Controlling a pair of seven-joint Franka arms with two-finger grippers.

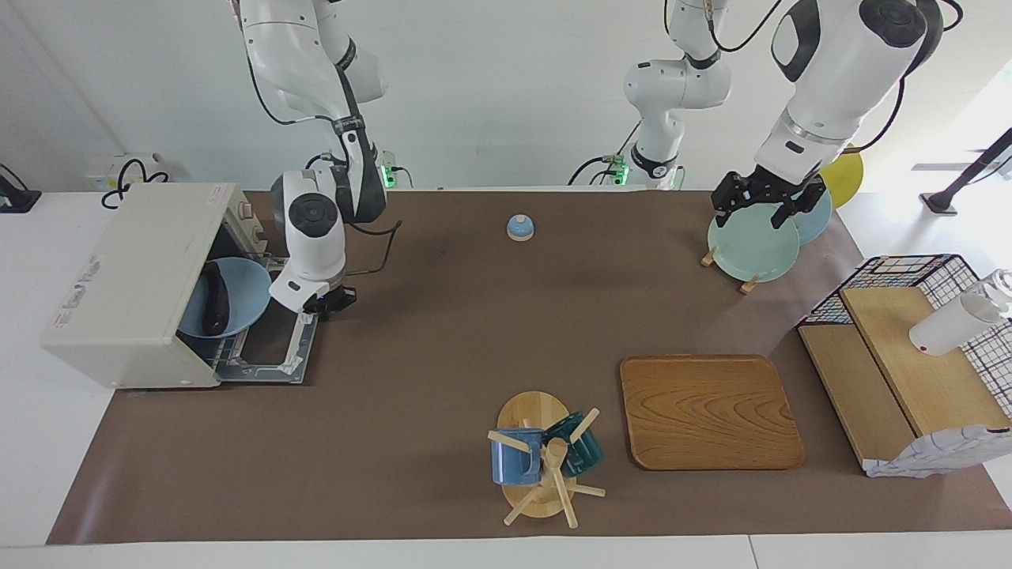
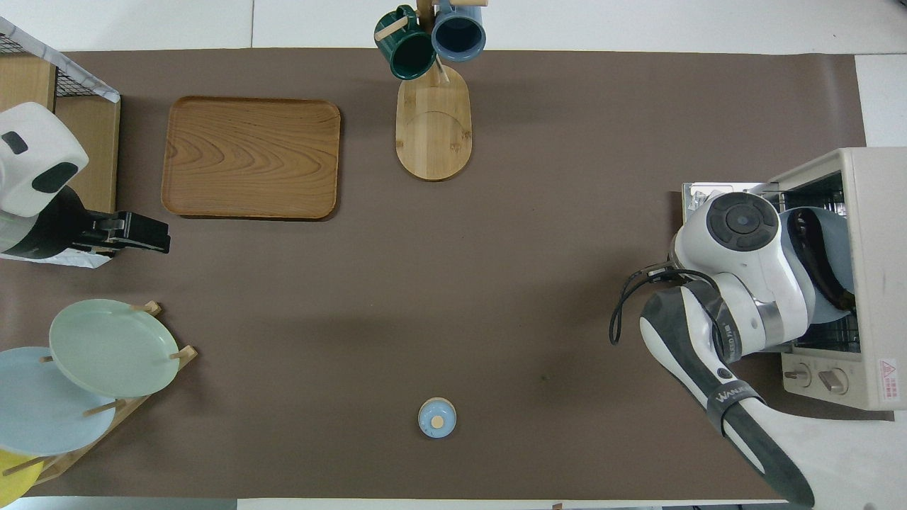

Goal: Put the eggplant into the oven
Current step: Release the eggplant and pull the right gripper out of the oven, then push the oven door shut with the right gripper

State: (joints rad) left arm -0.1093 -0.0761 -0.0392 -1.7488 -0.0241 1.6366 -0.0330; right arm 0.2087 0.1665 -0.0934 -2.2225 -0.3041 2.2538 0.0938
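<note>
The cream-white oven [image 1: 134,284] stands at the right arm's end of the table with its door [image 1: 269,359] folded down open; it also shows in the overhead view [image 2: 875,269]. The dark eggplant [image 1: 215,299] lies on a light blue plate [image 1: 249,284] that rests on the rack inside the oven, partly sticking out of the opening. Both show in the overhead view, the eggplant [image 2: 815,258] on the plate [image 2: 836,237]. My right gripper [image 1: 316,304] is low over the open door, beside the plate's rim. My left gripper [image 1: 765,207] is open and empty over the table between the plate rack and the wire basket.
A rack with a pale green plate [image 1: 751,249] and other plates stands at the left arm's end. A wooden tray [image 1: 708,411], a mug tree [image 1: 545,454] with two mugs, a small blue knobbed lid [image 1: 520,227] and a wire basket with wooden shelves [image 1: 909,356] are on the table.
</note>
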